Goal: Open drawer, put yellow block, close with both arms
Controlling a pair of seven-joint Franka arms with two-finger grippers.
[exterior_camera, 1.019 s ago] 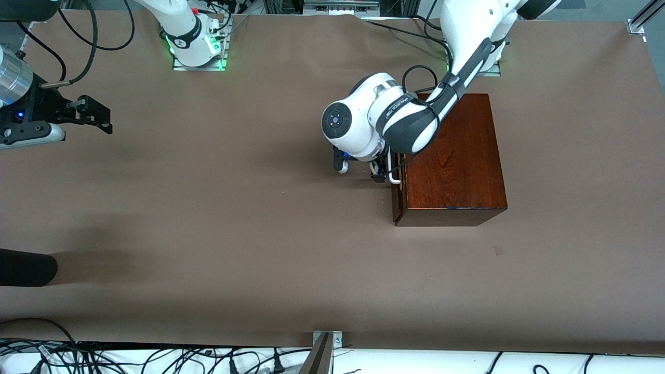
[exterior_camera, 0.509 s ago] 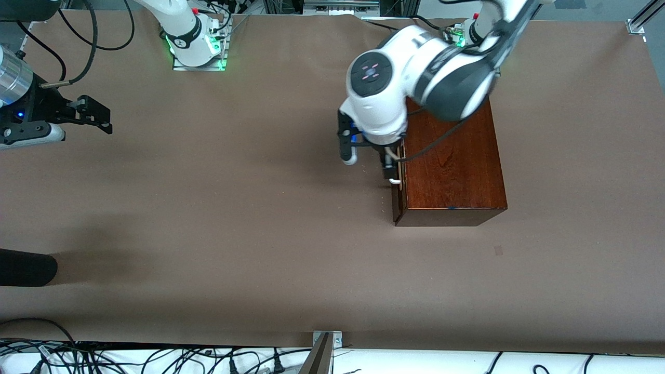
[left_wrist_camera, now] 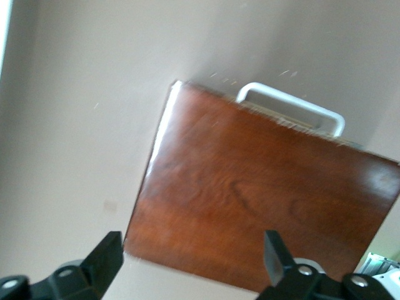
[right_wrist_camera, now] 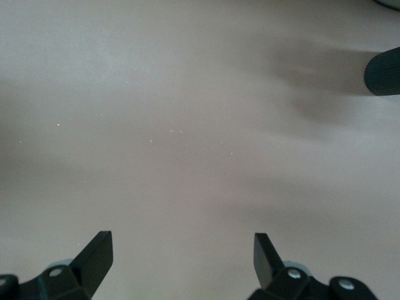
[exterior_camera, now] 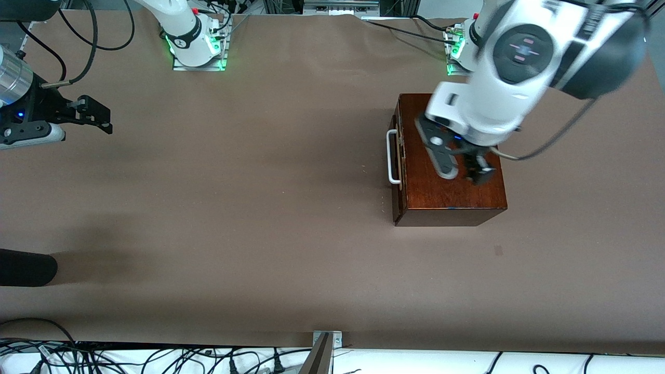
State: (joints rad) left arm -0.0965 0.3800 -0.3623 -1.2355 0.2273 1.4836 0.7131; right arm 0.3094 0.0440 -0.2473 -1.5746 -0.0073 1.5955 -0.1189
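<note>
The drawer is seen shut in the glossy reddish-brown wooden box, its white U-shaped bar handle untouched. The left gripper hangs over the box, fingers spread wide and empty; it is rising away from the bar. The right gripper waits toward the right arm's end of the matte brown counter, well apart from the box, fingers wide and empty. No yellow block is seen

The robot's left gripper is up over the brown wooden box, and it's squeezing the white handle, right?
Not quite. The left gripper is over the brown wooden box, but it isn't squeezing the white handle. The front view shows the handle free at the drawer front, apart from the gripper, and the left wrist view shows the fingers spread open with nothing between them.
</note>
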